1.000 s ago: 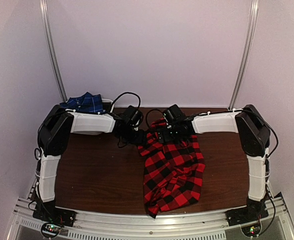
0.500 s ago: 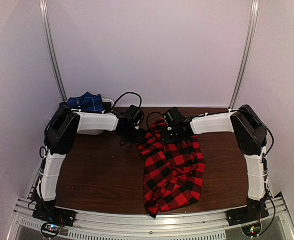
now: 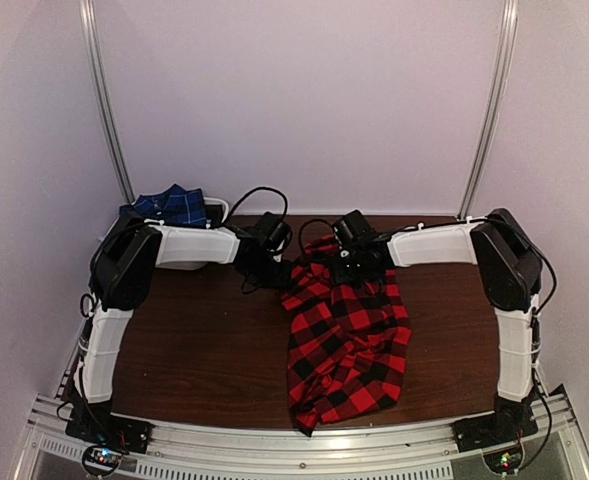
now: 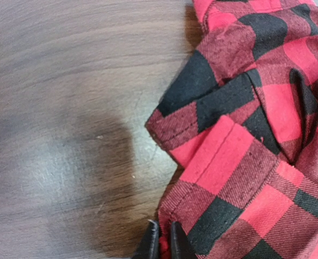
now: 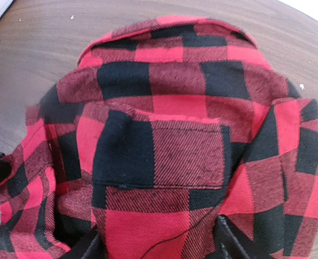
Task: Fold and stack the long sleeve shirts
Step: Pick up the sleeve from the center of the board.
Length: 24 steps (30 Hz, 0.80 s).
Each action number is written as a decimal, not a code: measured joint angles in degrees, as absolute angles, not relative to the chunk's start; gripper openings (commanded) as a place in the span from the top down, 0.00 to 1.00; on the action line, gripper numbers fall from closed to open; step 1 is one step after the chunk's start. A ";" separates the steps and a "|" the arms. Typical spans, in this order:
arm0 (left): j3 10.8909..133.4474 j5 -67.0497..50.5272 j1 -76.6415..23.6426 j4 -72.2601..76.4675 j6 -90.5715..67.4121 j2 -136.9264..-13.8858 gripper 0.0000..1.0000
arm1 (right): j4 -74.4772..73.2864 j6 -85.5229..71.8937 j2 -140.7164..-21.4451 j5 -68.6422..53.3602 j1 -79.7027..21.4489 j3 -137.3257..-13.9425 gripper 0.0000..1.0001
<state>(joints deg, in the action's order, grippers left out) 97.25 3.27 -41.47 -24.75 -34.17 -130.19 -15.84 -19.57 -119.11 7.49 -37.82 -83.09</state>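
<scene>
Dark wooden worktop (image 3: 194, 340): our left hand (image 4: 163, 243) pinches the edge of the soft red-and-black checked shirt (image 4: 245, 135); our right hand (image 5: 159, 243) stands apart over it.

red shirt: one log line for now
left tool: pinching red shirt edge | right tool: open, straddling it | blue shirt: far left, apart

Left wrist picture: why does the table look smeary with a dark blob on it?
Left wrist view: the table has a soft sheen, the dark blob looks like a shadow, the red shirt is sharp. Right wrist view: the shirt is crisp too. Top view: soft, even light, no glare.
</scene>
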 measured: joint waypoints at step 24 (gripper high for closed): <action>102.52 13.06 -30.65 -30.85 -29.67 -114.76 1.00 | -19.05 -16.19 -106.59 12.47 -24.64 -81.73 0.98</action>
